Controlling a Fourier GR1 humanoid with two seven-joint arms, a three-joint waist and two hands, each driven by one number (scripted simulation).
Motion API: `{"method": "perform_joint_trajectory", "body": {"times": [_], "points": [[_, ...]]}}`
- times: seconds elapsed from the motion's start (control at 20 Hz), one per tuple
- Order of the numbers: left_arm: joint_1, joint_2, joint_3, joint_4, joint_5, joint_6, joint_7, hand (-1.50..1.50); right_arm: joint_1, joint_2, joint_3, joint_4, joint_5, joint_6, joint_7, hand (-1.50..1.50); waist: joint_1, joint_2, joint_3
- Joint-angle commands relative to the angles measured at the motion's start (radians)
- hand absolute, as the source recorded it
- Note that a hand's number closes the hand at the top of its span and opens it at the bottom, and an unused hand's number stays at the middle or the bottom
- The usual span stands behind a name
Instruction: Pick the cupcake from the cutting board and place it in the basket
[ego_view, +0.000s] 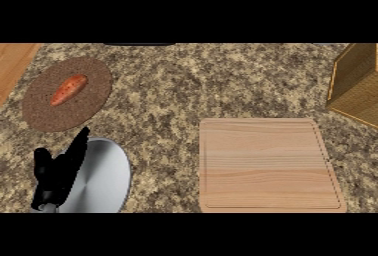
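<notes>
- Granite counter (192, 85) carries a bare cutting board (269, 164) at its near edge and a basket (356, 82) at the right edge; no cupcake shows anywhere.
- Left hand (59, 170) rests over a metal plate (103, 180) at the near-left corner, fingers straight, holding nothing.
- Right hand: out of view.
- Risk: if hidden in a grasp, the cupcake could miss the basket.

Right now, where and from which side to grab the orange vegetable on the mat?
Take the orange vegetable at its middle, likely from straight above, thumb and fingers across its width: it lies flat on the round mat, slanting lower left to upper right. The left hand, open over the silver plate, is nearest.
</notes>
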Motion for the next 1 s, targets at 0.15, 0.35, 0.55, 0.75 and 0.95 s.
{"method": "perform_joint_trajectory", "body": {"times": [0.15,0.35,0.55,0.75,0.95], "points": [[0.063,-0.047,-0.044,0.077,-0.019,0.006,0.037,0.0,0.018,0.002,-0.147,0.121,-0.147,-0.089,-0.14,1.5,-0.005,0.009,-0.012],[0.031,-0.043,-0.005,0.144,-0.014,-0.007,0.003,0.0,0.05,-0.005,-0.167,0.202,-0.168,-0.12,-0.243,1.5,-0.007,0.012,-0.013],[0.012,-0.032,0.001,0.104,-0.003,-0.019,0.05,0.0,0.06,-0.005,-0.193,0.277,-0.2,-0.152,-0.339,1.5,-0.001,0.013,-0.012],[0.041,-0.035,-0.009,0.072,-0.022,-0.004,0.055,0.0,0.101,-0.08,-0.151,0.33,-0.059,-0.231,-0.215,1.5,-0.004,0.011,-0.014],[0.057,-0.031,0.002,0.111,-0.013,-0.037,0.02,0.0,0.173,-0.095,-0.131,0.397,-0.076,-0.154,-0.359,1.5,-0.009,0.011,-0.013]]}}
